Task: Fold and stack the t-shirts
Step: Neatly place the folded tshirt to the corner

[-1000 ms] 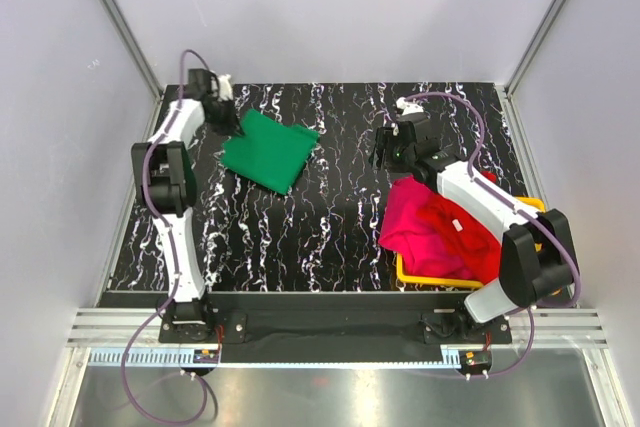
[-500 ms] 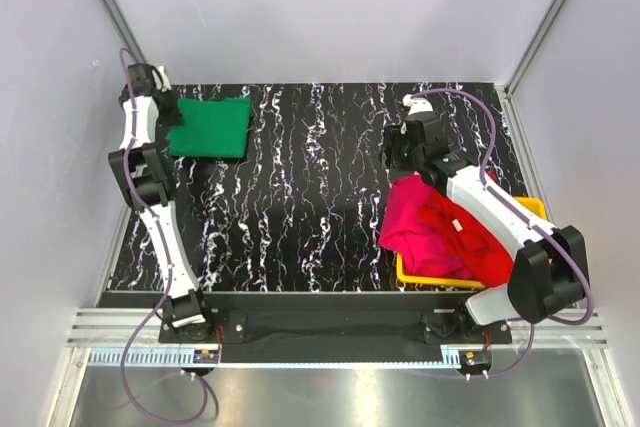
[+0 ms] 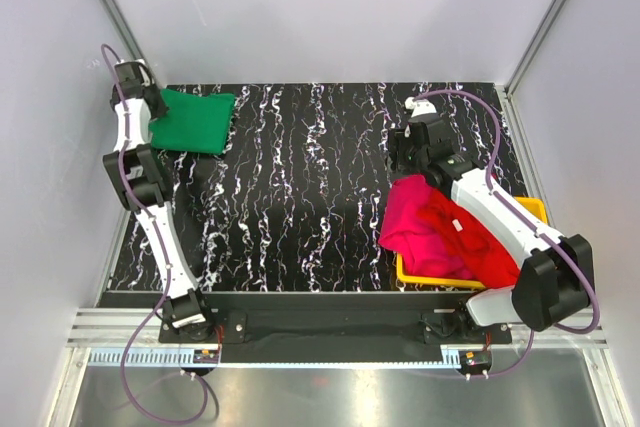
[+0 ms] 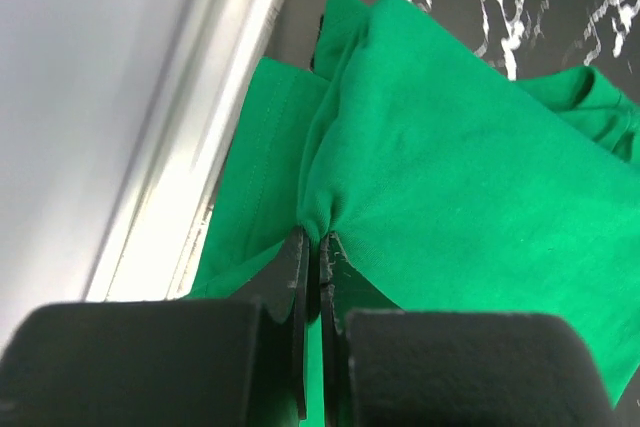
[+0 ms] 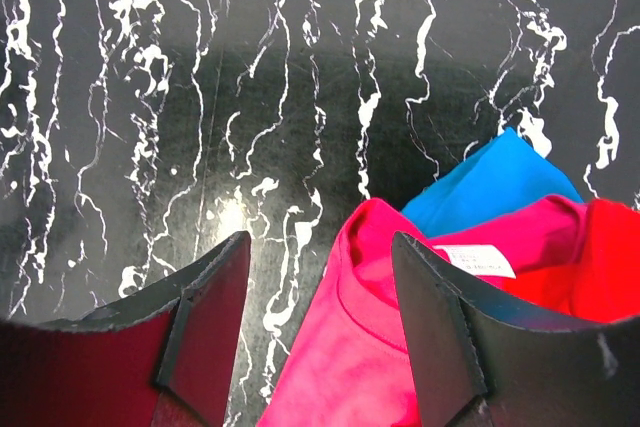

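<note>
Bright, even overhead light — soft shadows, a glare patch on the table (image 5: 232, 209).

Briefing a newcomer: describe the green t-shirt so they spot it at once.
Go to the far left corner of the black marbled table. The green t-shirt lies there folded, its edge pinched by the left gripper. It alone is green; the magenta t-shirt and red t-shirt heap on the yellow tray.

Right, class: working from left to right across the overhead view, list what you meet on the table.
left gripper → green t-shirt → magenta-pink t-shirt → red t-shirt. The right gripper and the yellow tray overlap the shirts, so they are left out.
</note>
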